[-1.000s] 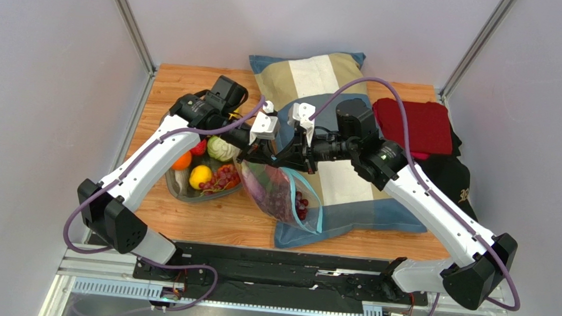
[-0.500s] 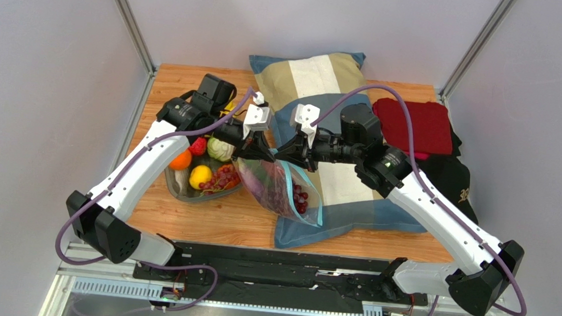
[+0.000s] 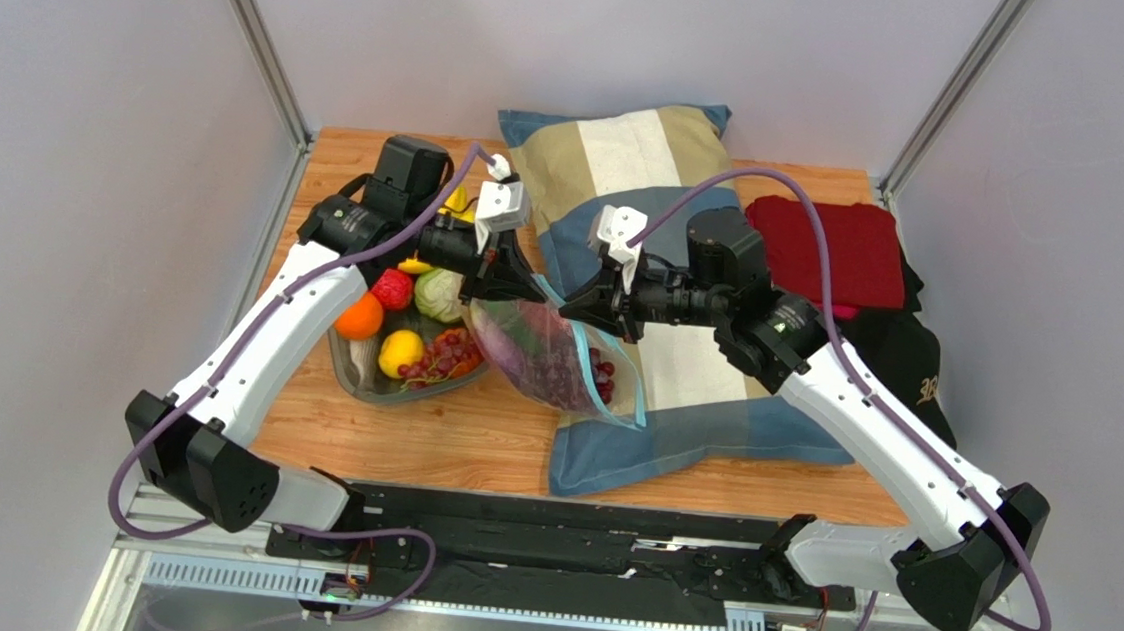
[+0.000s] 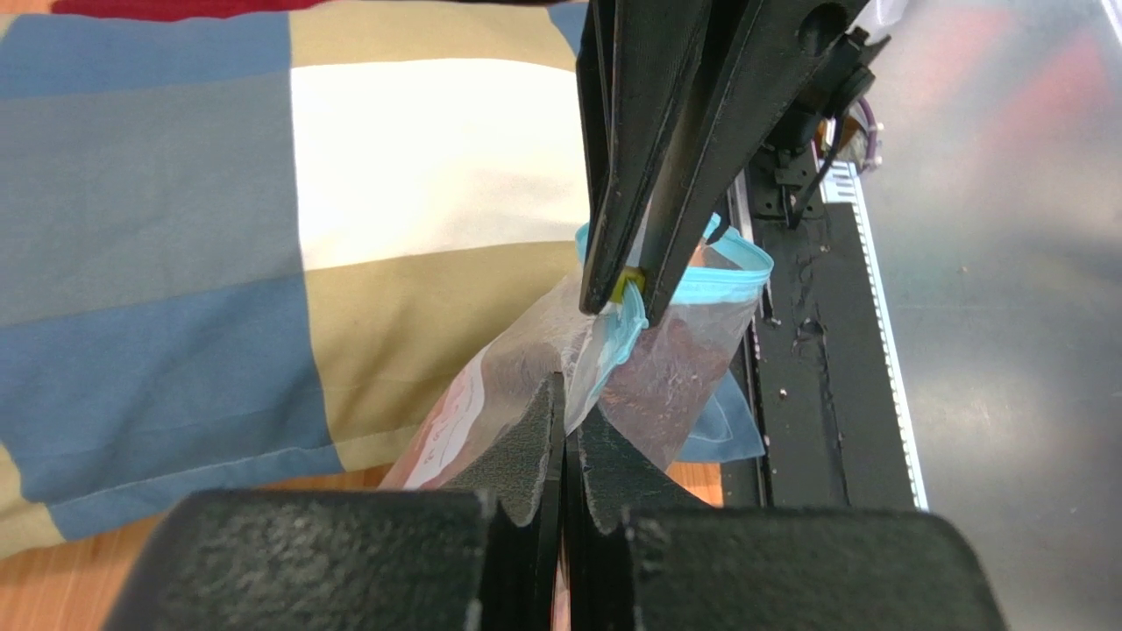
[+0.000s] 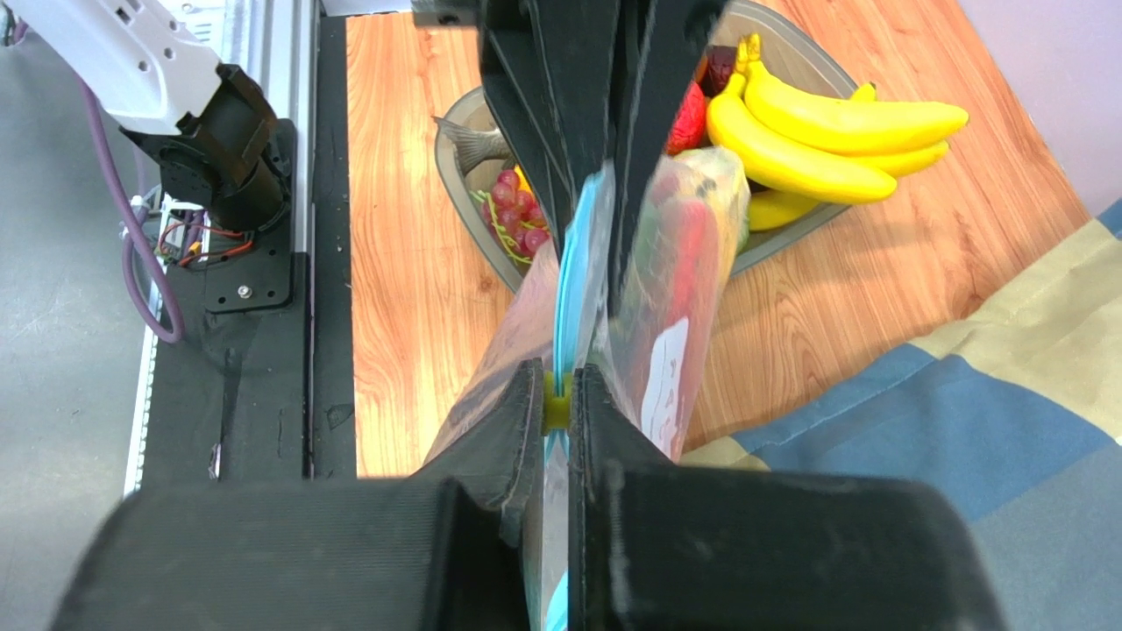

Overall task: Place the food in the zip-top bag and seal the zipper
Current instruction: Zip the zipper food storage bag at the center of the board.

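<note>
The clear zip-top bag (image 3: 557, 364) hangs between my two grippers over the pillow's near left corner, with purple grapes (image 3: 588, 389) and reddish food inside. My left gripper (image 3: 511, 282) is shut on the bag's top edge; in the left wrist view (image 4: 566, 405) its pads pinch the clear plastic. My right gripper (image 3: 581, 311) is shut on the yellow slider (image 5: 559, 402) of the teal zipper (image 5: 569, 296). The slider also shows in the left wrist view (image 4: 632, 280), between the right gripper's fingers (image 4: 659, 158). More food lies in the grey dish (image 3: 353, 372): orange, red, yellow and green pieces and grapes (image 5: 511, 217).
A patchwork pillow (image 3: 641, 157) lies behind and under the bag. Yellow bananas (image 5: 817, 132) rest on the dish's far rim. A red cloth (image 3: 827, 246) and a black cloth (image 3: 904, 358) lie at the right. The black base rail (image 3: 551, 533) runs along the near edge.
My left gripper has moved slightly up, farther out and to the left with the bag's edge. The gap between the two grippers has widened and the bag's mouth is stretched straighter.
</note>
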